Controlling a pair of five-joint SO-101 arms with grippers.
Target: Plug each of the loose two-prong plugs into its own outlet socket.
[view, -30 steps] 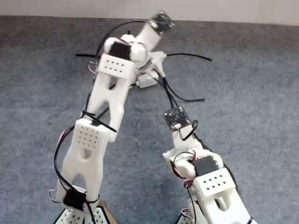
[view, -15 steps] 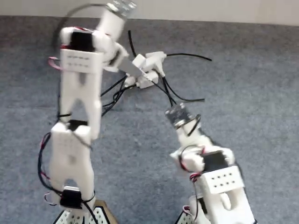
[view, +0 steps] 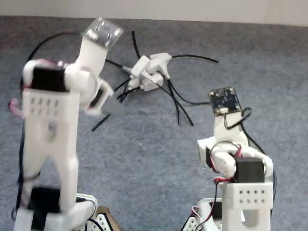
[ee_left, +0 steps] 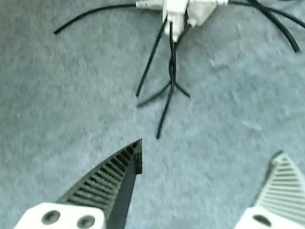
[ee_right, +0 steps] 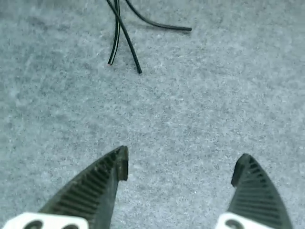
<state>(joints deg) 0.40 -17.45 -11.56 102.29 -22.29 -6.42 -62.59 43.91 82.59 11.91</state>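
Plugs (ee_left: 183,10) well beyond left fingers (ee_left: 112,179)

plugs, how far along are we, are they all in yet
Done: plugs and sockets lie bunched in one white cluster, with black cables fanning out. Whether each plug is seated cannot be told. In hand: nothing. The left tool and right tool are open over the carpet. Left: pressing home any unseated plug.

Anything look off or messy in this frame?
The white plugs and sockets lie bunched in one heap, their black cords crossing and tangled. Whether any plug is seated cannot be told.
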